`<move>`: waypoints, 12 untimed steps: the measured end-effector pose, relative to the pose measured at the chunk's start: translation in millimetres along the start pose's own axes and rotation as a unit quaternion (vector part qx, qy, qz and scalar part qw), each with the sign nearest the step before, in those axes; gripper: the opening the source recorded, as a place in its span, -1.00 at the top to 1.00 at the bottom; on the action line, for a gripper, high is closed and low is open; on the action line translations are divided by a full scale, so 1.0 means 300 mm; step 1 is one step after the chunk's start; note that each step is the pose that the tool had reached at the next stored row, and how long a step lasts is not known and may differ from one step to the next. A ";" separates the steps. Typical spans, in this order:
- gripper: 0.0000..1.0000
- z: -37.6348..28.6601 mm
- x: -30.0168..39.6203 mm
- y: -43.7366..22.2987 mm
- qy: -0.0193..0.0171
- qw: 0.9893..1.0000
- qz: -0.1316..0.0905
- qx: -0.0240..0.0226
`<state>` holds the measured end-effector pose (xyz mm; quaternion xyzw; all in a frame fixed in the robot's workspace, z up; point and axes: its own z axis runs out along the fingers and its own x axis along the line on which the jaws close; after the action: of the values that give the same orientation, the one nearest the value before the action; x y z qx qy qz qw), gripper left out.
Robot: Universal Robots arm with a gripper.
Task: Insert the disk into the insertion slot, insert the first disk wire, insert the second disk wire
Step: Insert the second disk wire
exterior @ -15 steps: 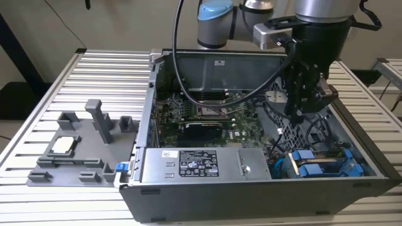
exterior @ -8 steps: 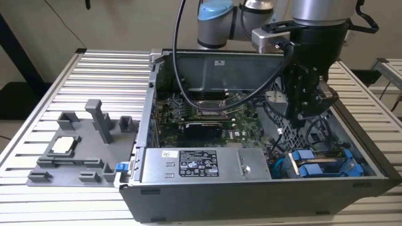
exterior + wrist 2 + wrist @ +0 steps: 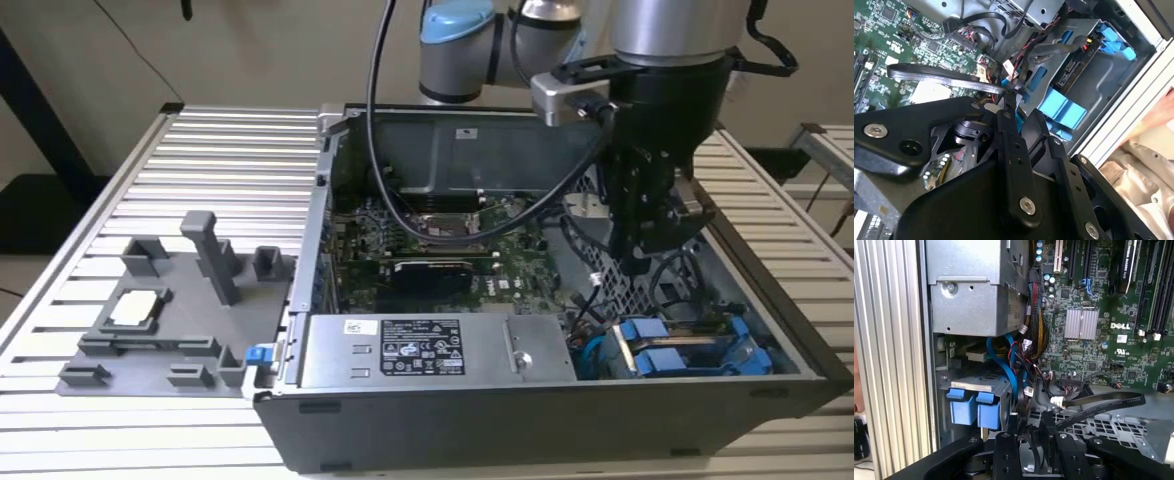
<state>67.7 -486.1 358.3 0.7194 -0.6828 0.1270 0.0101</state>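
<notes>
Hanging inside the open computer case (image 3: 534, 425), close to its wall on the exterior view's right, the tool (image 3: 638, 262) is crowded by cables and has little free room. The disk (image 3: 674, 358) sits in the insertion slot (image 3: 603, 288), at the case's near corner. In both wrist views the fingers (image 3: 1005, 452) stand narrow, still open at the end of a flat black cable (image 3: 1104, 405) near the disk's blue tabs (image 3: 976, 410). The exterior view also takes in the slatted bench (image 3: 200, 150) and a grey fixture tray (image 3: 160, 330) outside the case's opposite wall.
</notes>
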 end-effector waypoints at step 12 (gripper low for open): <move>0.57 0.001 0.000 0.002 0.000 1.000 0.000 0.001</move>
<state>67.1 -486.1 358.1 0.7192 -0.6828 0.1278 0.0092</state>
